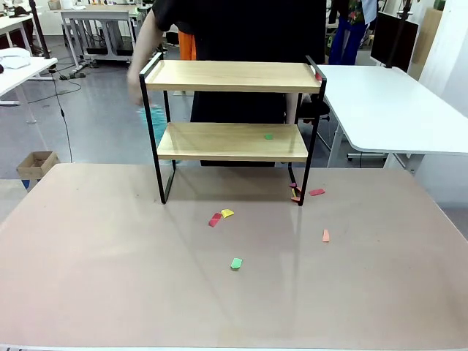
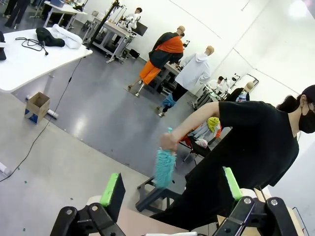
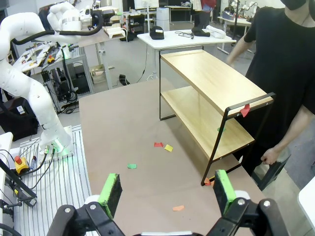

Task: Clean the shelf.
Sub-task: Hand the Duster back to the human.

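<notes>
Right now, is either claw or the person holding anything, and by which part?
Both claws, left and right, stand open and empty. The person's hand grips a teal duster by its upper end, beside the shelf.

The shelf [image 1: 232, 77] has light wooden boards in a black frame; on the pinkish-beige table [image 1: 110, 278] before it lie a green scrap [image 1: 236, 263], yellow scrap [image 1: 227, 213], red scrap [image 1: 215, 219] and orange scrap [image 1: 326, 235]; a person [image 2: 246, 157] behind wears black, holding a teal duster [image 2: 165, 167]
</notes>
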Controlling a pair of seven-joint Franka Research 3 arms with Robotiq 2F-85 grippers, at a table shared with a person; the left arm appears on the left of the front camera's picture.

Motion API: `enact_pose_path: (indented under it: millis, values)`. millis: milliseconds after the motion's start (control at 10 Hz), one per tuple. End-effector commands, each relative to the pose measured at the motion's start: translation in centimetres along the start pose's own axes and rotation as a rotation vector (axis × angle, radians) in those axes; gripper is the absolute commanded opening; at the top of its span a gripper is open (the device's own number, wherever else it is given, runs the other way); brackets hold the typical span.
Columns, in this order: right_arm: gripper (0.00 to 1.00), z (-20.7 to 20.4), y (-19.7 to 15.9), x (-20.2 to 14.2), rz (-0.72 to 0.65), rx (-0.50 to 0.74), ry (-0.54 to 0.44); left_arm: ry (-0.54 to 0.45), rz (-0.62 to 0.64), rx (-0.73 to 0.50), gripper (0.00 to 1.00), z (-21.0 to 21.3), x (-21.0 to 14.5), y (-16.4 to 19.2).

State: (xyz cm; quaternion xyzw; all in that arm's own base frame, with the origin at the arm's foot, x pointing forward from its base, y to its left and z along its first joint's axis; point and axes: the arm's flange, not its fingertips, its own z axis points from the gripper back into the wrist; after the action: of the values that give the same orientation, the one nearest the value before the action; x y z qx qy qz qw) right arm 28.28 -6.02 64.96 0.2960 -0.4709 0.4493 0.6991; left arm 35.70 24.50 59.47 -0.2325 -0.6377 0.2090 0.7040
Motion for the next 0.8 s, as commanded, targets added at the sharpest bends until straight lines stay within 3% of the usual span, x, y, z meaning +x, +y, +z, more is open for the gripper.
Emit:
enact_pose_path:
  millis: [0, 700]
  values:
    - [1.0, -0.06, -0.07, 0.29, 0.013, 0.003, -0.025, 0.0, 0.0, 0.0, 1.0, 0.01, 0.01, -0.01]
    - [1.0, -0.06, -0.07, 0.29, 0.013, 0.003, -0.025, 0.0, 0.0, 0.0, 1.0, 0.01, 0.01, -0.01]
